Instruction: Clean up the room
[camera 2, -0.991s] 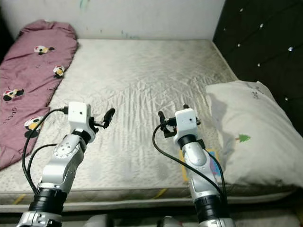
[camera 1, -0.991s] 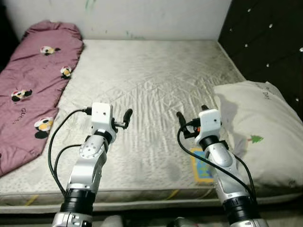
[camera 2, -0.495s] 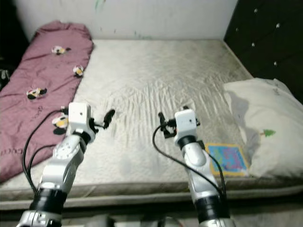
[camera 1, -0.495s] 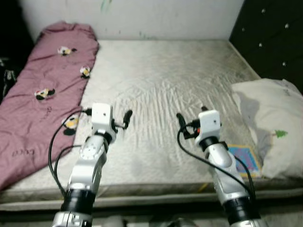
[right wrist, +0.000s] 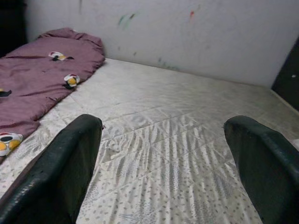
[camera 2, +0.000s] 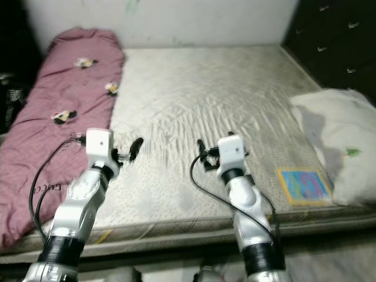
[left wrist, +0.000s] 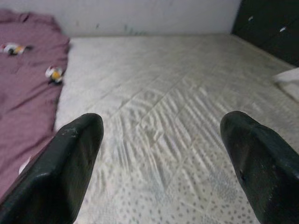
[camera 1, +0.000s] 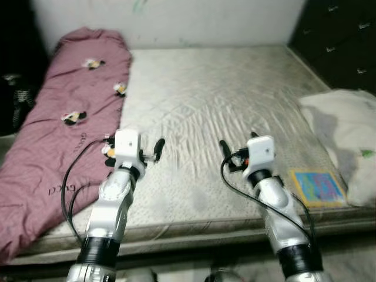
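Mattress ahead of you, maroon blanket left, pillow right. Left gripper and right gripper hover above mattress, both spread, empty.

Head stereo: high, facing forward and down over the mattress near edge.
Left wrist: low, close, looking along the mattress toward the wall.
Right wrist: likewise.
Shared: mattress, maroon blanket, wall.
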Available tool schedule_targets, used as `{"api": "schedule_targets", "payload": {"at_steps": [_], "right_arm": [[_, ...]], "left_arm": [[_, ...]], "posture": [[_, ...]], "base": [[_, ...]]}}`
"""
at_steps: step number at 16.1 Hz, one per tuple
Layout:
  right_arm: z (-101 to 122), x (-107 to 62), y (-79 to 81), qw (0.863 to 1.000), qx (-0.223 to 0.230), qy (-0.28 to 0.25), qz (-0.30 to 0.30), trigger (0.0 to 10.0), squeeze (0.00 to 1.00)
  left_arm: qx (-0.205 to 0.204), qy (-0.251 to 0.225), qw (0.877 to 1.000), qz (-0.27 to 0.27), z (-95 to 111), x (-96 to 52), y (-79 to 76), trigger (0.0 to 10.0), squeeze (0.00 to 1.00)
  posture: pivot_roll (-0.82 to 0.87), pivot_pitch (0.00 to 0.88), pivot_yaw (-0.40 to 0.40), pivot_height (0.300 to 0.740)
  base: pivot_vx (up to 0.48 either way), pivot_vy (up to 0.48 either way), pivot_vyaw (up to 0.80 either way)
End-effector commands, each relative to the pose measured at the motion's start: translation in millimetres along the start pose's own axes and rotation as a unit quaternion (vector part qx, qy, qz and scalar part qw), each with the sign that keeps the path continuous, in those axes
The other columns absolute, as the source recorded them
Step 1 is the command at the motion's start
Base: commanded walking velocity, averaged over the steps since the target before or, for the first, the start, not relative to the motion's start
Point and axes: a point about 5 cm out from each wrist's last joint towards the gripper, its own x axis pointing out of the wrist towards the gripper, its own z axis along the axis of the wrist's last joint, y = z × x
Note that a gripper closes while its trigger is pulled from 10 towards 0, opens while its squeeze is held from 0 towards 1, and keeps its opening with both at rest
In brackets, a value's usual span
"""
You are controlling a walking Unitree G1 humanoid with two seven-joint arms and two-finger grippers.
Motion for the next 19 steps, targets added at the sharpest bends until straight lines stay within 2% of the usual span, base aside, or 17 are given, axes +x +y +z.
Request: {"api": "schedule_targets", "payload": {"at_steps": [1,10,19], "right_arm": [[5.7,3.9,8.1,1.0,0.005,-0.011,0.011,10.0,0.0],[5.5,5.2,6.0,1.0,-0.001,-0.01,0.01,10.0,0.0],[4.4,5.1,5.1,1.0,-0.002,-0.009,0.011,10.0,0.0]], "left_arm": [[0.007,0.002,1.0,0.016,0.1,-1.8,10.1,10.0,0.0],[0.005,0.0,1.0,0.017,1.7,1.2,9.9,10.0,0.0],[0.005,0.007,1.0,0.022,-3.8,-3.5,14.4,10.0,0.0]], "posture": [[-0.02,0.0,-0.023,0.74],[-0.02,0.0,-0.018,0.74],[-0.02,0.0,-0.021,0.74]], "base": [[0.0,0.48,0.0],[0.0,0.48,0.0],[0.0,0.48,0.0]]}}
